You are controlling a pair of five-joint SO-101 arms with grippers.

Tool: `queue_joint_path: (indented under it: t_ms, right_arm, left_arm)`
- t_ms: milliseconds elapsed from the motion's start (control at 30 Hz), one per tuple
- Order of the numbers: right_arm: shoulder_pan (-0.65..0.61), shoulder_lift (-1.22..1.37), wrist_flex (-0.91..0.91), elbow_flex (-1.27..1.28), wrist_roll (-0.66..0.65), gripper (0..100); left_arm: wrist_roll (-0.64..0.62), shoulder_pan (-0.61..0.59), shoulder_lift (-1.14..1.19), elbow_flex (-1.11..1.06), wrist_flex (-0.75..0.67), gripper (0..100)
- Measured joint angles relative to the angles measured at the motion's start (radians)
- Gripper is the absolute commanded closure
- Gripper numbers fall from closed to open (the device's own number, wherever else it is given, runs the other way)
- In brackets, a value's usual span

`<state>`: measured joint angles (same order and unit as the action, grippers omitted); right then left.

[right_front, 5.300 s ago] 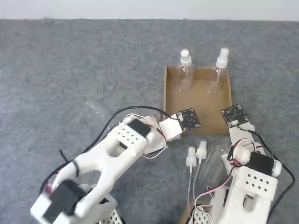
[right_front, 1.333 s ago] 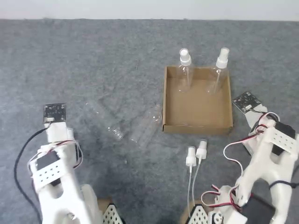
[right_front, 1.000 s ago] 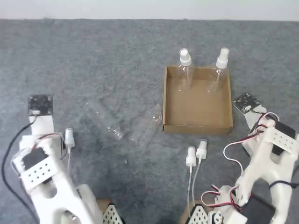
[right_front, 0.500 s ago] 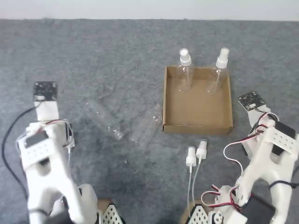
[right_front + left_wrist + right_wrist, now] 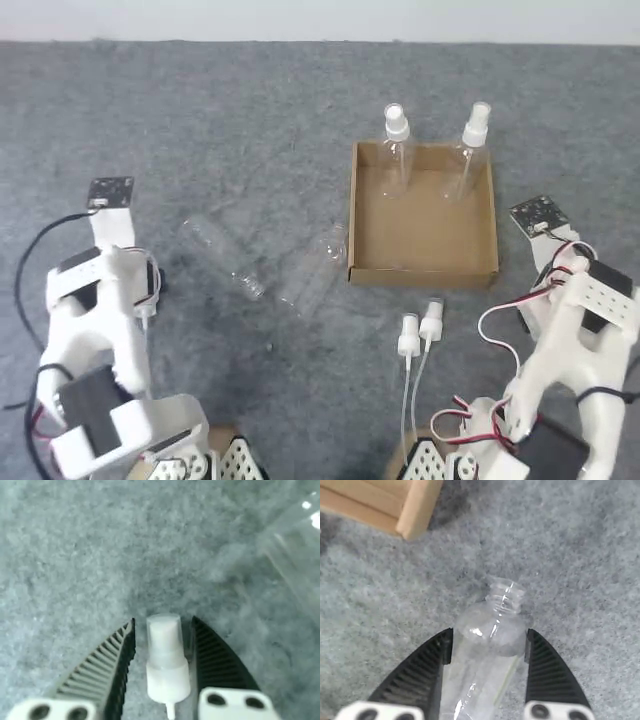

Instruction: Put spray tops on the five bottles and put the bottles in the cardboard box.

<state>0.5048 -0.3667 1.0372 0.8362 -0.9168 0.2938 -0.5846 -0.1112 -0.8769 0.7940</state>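
My left gripper (image 5: 163, 621) is down at the carpet on the left side of the table, open, with a white spray top (image 5: 167, 667) lying between its fingers (image 5: 112, 667) and a small gap on each side. From above, that spray top (image 5: 148, 313) peeks out beside the left gripper (image 5: 146, 298). My right gripper (image 5: 490, 632) is shut on a clear uncapped bottle (image 5: 492, 630), just right of the cardboard box (image 5: 423, 272). Two capped bottles (image 5: 397, 150) (image 5: 472, 148) stand in the box. Two more clear bottles (image 5: 222, 257) (image 5: 314, 265) lie on the carpet.
Two loose spray tops (image 5: 409, 336) (image 5: 432, 320) with long tubes lie in front of the box, between the arms. A box corner (image 5: 415, 510) is close to the held bottle's neck. Grey carpet covers the whole table.
The left arm has swung out to the far left and settled over the spray top, its fingers now on either side of it. The right arm has moved a short way sideways and slightly down.
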Motion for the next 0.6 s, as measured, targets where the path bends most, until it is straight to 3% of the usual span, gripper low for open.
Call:
queue_joint_path:
  t_ms: [367,600]
  right_arm:
    - [0.000,0.000,0.037,0.000,0.000,87.5]
    - [0.000,0.000,0.037,0.000,0.000,87.5]
  left_arm:
    - [0.083,0.068,0.000,0.017,0.127,99]
    - [0.078,0.083,-0.003,0.049,0.150,99]
